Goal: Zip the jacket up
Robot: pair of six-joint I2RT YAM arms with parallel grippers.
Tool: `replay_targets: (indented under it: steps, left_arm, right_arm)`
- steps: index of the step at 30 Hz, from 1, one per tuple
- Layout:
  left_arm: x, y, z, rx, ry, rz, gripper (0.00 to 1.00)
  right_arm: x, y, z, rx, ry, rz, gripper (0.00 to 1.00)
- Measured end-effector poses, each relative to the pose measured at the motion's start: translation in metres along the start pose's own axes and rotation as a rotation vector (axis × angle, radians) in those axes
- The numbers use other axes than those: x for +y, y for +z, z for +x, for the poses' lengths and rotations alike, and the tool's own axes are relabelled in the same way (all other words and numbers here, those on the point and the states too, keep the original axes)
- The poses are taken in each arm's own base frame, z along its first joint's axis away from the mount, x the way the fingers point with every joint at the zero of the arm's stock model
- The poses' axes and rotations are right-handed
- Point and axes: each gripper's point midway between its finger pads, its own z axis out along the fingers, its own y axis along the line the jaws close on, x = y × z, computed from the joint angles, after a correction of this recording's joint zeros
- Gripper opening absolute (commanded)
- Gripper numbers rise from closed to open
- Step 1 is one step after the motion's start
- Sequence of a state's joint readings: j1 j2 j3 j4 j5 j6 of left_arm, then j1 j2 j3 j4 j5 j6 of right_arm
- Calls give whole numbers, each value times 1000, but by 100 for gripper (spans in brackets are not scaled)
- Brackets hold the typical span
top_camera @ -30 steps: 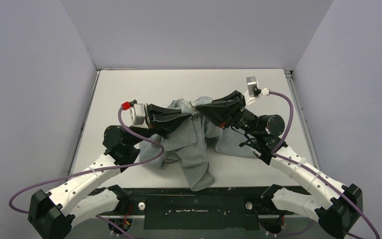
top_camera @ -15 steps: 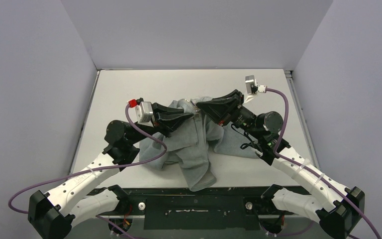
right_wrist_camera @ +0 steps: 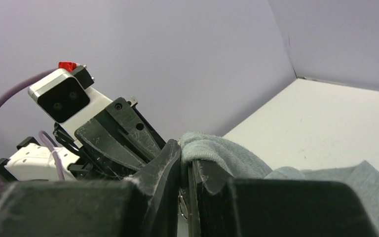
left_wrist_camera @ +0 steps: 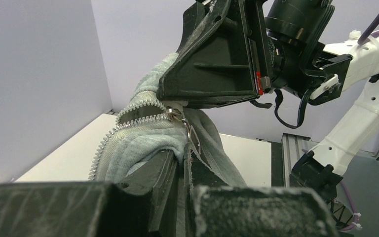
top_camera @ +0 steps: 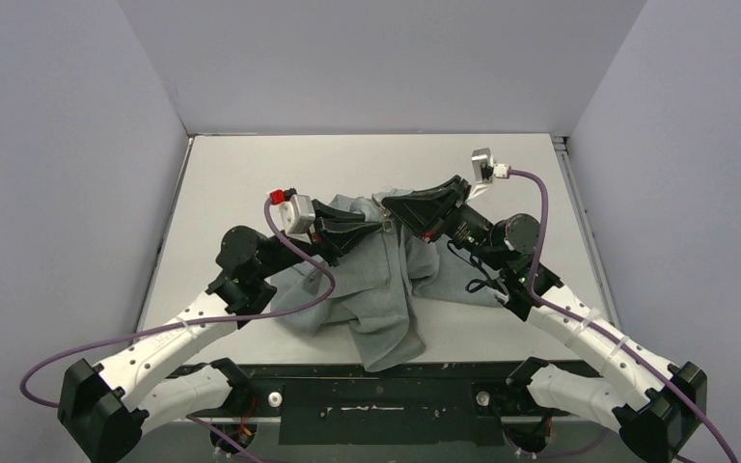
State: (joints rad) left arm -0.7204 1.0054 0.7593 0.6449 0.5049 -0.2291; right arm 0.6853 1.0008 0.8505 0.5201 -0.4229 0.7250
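You held the jacket (top_camera: 376,289) bunched mid-frame on the bench (top_camera: 251,174), with its zipper (left_wrist_camera: 128,123) end lifted. Left jaws were clamped on fabric below the slider (left_wrist_camera: 176,115), likely to tension the teeth. Right jaws were clamped on cloth at the slider, possibly its tab; view unclear.

Flat white matte surface (top_camera: 251,174), rectangular; small dark specks on it in the right wrist view; pale lilac-grey walls close it in on three sides: left wall (top_camera: 58,193), back wall (top_camera: 376,68), right wall (top_camera: 695,193); grey metal rail (top_camera: 563,145) runs along the surface's right edge; black strip (top_camera: 347,424) lies across the near edge, scuffed with white scratches.
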Motion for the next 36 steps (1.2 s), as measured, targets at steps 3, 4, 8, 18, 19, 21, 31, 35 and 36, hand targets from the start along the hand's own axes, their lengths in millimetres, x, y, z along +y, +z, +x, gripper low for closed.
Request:
replay_targets:
  steps: [3, 4, 8, 18, 19, 21, 31, 35, 36]
  left_arm:
    - [3, -5, 26, 29, -29, -13, 0]
    - [4, -8, 37, 45, -46, -20, 0]
    - [5, -19, 81, 115, -112, -47, 0]
    - [-3, -40, 133, 178, -212, -66, 0]
    - [-4, -42, 138, 183, -221, -67, 0]
    - [-6, -46, 146, 197, -239, -69, 0]
    - [-8, -52, 162, 220, -285, -88, 8]
    - [-8, -53, 165, 229, -296, -96, 15]
    - [-8, -54, 166, 237, -299, -99, 17]
  right_arm:
    - [-17, -6, 18, 33, 10, 45, 1]
    - [-24, -9, 26, 51, 17, 66, 2]
    - [-50, -23, 61, 127, 51, 138, 2]
    - [-77, -48, 110, 221, 101, 209, 0]
    - [-79, -50, 114, 228, 110, 216, 0]
    - [-83, -56, 123, 237, 129, 226, 0]
    - [-88, -63, 137, 233, 183, 232, 0]
    - [-90, -65, 138, 219, 188, 237, 0]
    - [-91, -65, 138, 214, 189, 239, 0]
